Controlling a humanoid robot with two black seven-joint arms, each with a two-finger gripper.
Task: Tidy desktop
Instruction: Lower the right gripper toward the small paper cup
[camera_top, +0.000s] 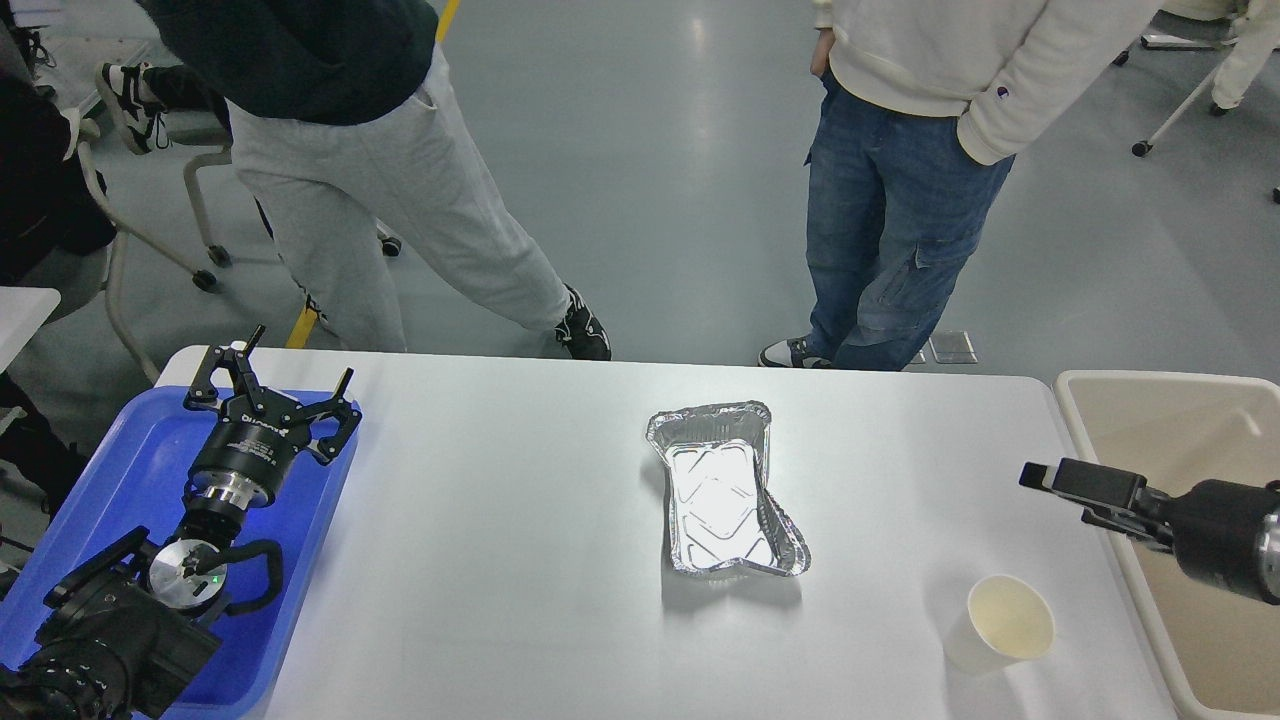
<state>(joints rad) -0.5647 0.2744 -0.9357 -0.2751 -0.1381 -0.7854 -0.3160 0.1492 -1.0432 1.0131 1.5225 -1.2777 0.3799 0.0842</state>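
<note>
The scene is bright and evenly lit from above. The floor (700, 150) shows a pale streak of glare. The foil tray (725, 495) shines strongly and throws a soft shadow toward the camera. Everything looks sharp.

**Both arms raised at the sides, left fingers spread**

The left arm comes in from the lower left corner, its wrist angled up and away. The left gripper (292, 385) stands wide open, its two dark fingers splayed apart and holding nothing. The right arm enters from the right edge, slanting down and pointing left. The right gripper (1040, 475) appears side-on and dark; its finger spacing cannot be told.
</note>
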